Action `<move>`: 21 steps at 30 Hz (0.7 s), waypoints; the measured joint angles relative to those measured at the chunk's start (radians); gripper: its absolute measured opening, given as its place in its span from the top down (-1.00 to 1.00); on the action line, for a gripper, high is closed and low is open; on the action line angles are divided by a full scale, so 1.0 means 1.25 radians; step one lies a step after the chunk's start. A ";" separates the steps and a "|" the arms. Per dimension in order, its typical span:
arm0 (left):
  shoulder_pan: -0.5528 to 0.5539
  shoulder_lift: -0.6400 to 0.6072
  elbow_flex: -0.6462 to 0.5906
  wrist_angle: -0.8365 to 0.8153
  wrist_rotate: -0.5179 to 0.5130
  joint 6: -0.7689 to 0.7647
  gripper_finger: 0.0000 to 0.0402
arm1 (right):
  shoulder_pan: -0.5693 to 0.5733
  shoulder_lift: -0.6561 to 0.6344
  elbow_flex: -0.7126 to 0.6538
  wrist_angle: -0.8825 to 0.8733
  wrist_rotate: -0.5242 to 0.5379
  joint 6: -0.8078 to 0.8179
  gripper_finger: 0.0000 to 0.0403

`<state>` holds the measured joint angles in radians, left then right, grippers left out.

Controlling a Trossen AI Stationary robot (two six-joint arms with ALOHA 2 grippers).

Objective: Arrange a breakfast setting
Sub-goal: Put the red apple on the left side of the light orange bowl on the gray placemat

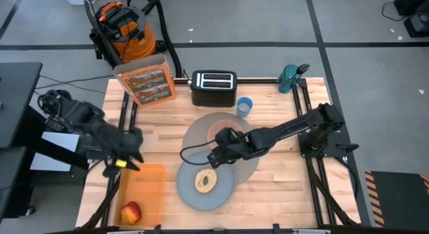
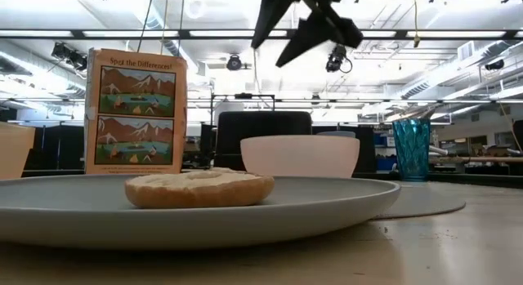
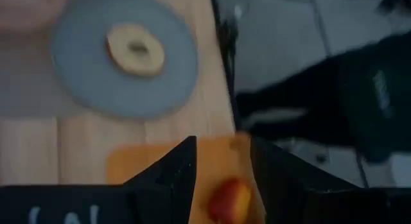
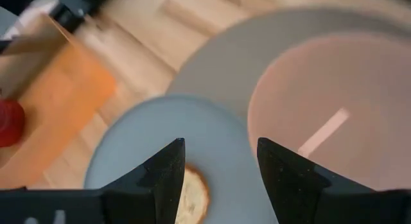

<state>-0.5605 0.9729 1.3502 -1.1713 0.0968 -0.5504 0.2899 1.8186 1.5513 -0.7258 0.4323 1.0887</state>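
While the bagel lies on the grey plate, the pink bowl holds nothing

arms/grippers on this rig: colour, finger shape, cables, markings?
Both arms are matte black, jointed. The left gripper and right gripper have flat, angular dark fingers tapering to points. A thin black cable loops beside the right arm. White lettering shows on the left wrist housing, unreadable.

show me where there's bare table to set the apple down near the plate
Bare wood lies right of the smaller grey plate toward the table's right rail, and in the strip between that plate and the orange board holding the red apple. The middle is crowded: the right end effector hangs over the large round taupe mat and the translucent pink bowl.
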 joint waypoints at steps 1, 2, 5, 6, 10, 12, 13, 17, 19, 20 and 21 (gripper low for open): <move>-0.025 0.011 0.000 -0.011 -0.004 -0.012 0.24 | -0.001 -0.008 0.000 0.000 0.012 -0.017 0.00; -0.052 0.025 0.000 -0.022 -0.007 -0.016 0.24 | -0.002 -0.015 0.000 0.000 0.024 -0.028 0.00; -0.132 0.069 0.000 -0.041 -0.015 -0.017 0.24 | -0.002 -0.036 0.000 0.003 0.054 -0.050 0.00; -0.156 0.084 0.000 -0.053 -0.016 -0.015 0.24 | -0.001 -0.041 0.000 0.007 0.058 -0.051 0.00; -0.237 0.151 0.000 -0.129 -0.017 -0.012 0.24 | 0.012 -0.047 0.000 0.028 0.060 -0.051 0.00; -0.264 0.180 -0.009 -0.162 -0.016 -0.012 0.24 | 0.027 -0.046 0.000 0.050 0.060 -0.055 0.00; -0.274 0.189 -0.025 -0.163 -0.014 -0.012 0.24 | 0.036 -0.046 0.000 0.066 0.059 -0.057 0.00; -0.302 0.194 -0.153 -0.067 0.032 -0.015 0.24 | 0.068 -0.045 0.000 0.093 0.074 -0.055 0.00; -0.318 0.192 -0.233 -0.002 0.045 -0.021 0.24 | 0.085 -0.045 0.000 0.100 0.095 -0.050 0.00; -0.325 0.192 -0.268 0.028 0.051 -0.023 0.24 | 0.093 -0.045 0.000 0.105 0.104 -0.050 0.00; -0.332 0.191 -0.304 0.066 0.058 -0.024 0.24 | 0.101 -0.045 0.000 0.109 0.110 -0.050 0.00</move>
<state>-0.9752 1.2120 0.9706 -1.0890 0.1694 -0.5801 0.4161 1.7630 1.5513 -0.5901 0.5694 1.0267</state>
